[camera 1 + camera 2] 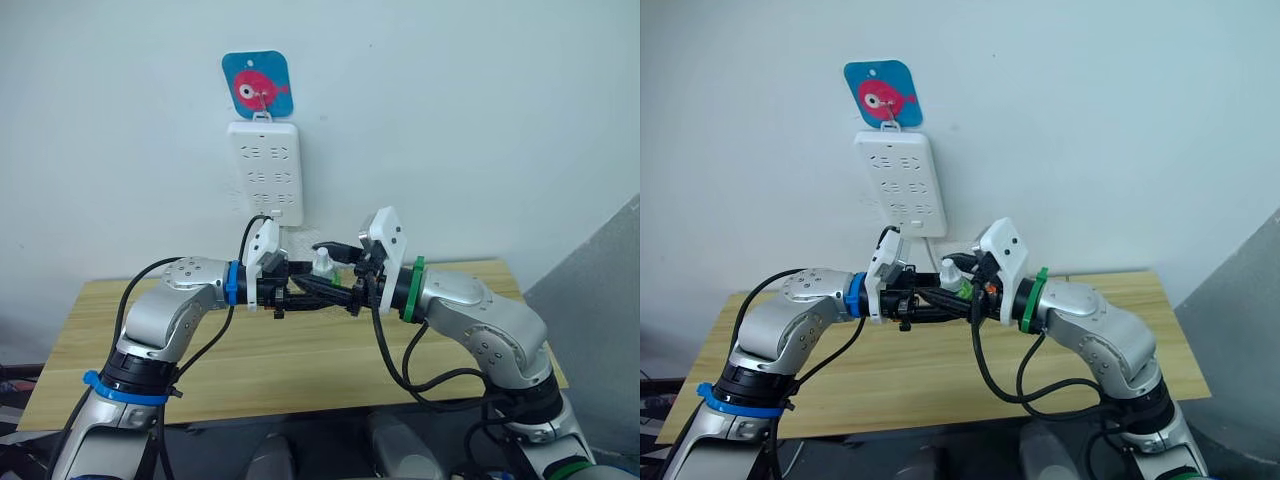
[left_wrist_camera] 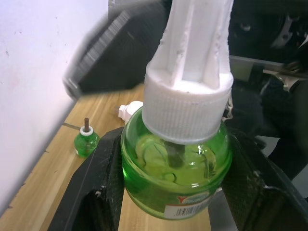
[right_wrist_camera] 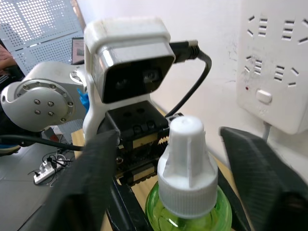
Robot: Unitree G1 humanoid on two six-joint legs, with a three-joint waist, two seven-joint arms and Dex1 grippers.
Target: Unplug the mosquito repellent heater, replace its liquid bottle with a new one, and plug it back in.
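My left gripper (image 2: 175, 183) is shut on the green body of a liquid bottle (image 2: 178, 163) with a tall white cap (image 3: 186, 168), held upright above the table. The right gripper (image 3: 185, 159) is open, its two fingers (image 3: 94, 178) standing apart on either side of the cap without touching it. Both grippers meet in mid-air below the wall power strip (image 1: 264, 170). A second small green bottle (image 2: 85, 142) with a bare wick stands on the table by the wall. Behind the held bottle a white rounded piece (image 2: 130, 109) lies on the table; I cannot tell whether it is the heater.
The white power strip hangs on the wall under a blue fish hook (image 1: 258, 85), with nothing plugged into its visible sockets. The wooden table (image 1: 300, 370) stands against the wall. A grey panel (image 1: 600, 290) rises at the right.
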